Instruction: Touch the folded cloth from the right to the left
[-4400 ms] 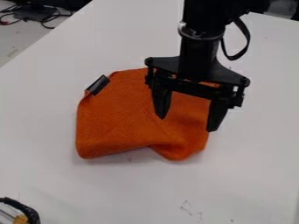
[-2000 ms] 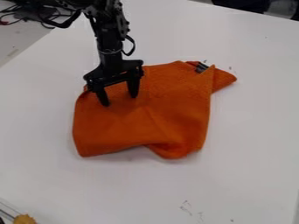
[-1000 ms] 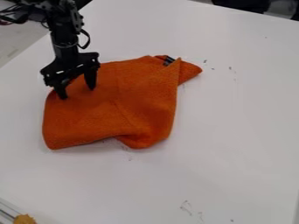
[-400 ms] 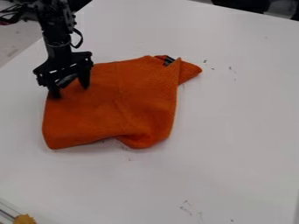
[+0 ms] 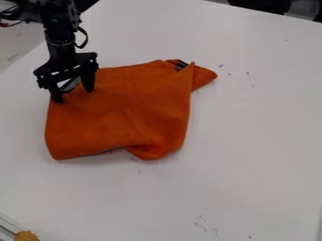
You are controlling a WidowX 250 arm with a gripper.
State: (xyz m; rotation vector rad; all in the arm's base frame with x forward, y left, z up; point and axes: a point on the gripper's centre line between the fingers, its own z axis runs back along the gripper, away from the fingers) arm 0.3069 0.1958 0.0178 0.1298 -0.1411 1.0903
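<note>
Orange cloth [image 5: 125,108] seen folded on white table [image 5: 252,141]. Gripper [image 5: 74,96] positioned over cloth's upper left corner, fingers [image 5: 89,84] spread. Dark tag [image 5: 181,65] seen near cloth's top right.

Passable: bare table [image 5: 258,141] right of cloth [image 5: 125,110]; hand [image 5: 73,96] blocks cloth's upper-left corner.

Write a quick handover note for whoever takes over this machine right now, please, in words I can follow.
Tool: the black tool is open, its two fingers apart, at the cloth's upper left corner, holding nothing.
Cloth: the orange cloth lies folded on the white table, a pointed flap with a dark tag at its upper right.
Done: the tool is at the left side, where the job seems meant to end. Whether its tips press the cloth I cannot tell.
Left: probably just confirm contact, then lift away gently.
</note>
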